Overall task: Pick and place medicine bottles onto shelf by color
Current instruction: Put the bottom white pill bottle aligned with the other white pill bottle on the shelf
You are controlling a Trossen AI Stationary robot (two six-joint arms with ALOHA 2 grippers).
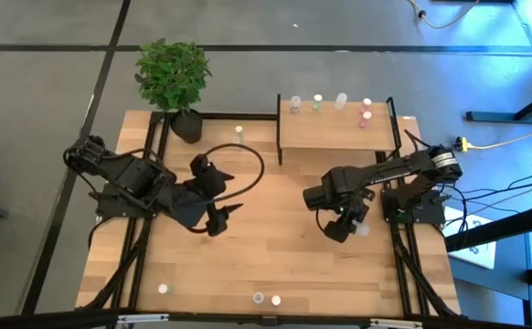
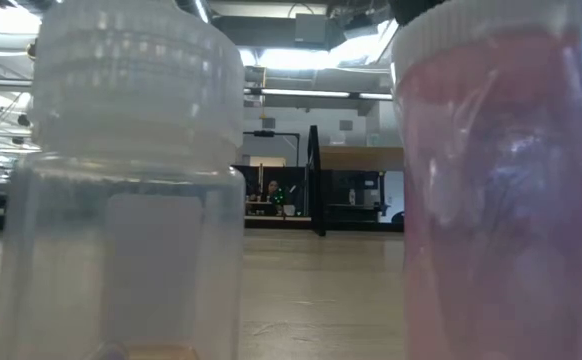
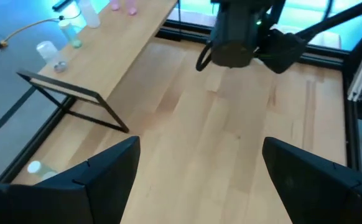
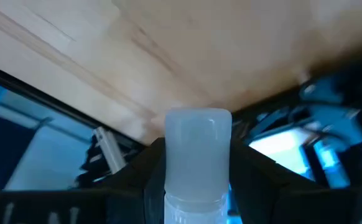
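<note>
A small translucent medicine bottle with a bluish-white cap is pinched between the dark fingers of the right gripper, as the right wrist view shows plainly. In the high view that gripper is seen near the right side of the large light-wood tabletop, in front of the raised light-wood shelf with black corner posts and apart from it. The left gripper is held over the middle-left of the tabletop with its fingers spread wide and nothing between them.

Along the far edge of the shelf several small bottles are already stood: pale ones towards its left and middle, two pink ones at its right. More bottles are left on the table, one near the potted green plant, one at the near left and a pair at the near edge, which fill the low view.

The carrying step is judged to be in hand. The next move would call for the held bottle to be brought over the shelf and set upright beside the bottles of like colour, clear of its neighbours.
</note>
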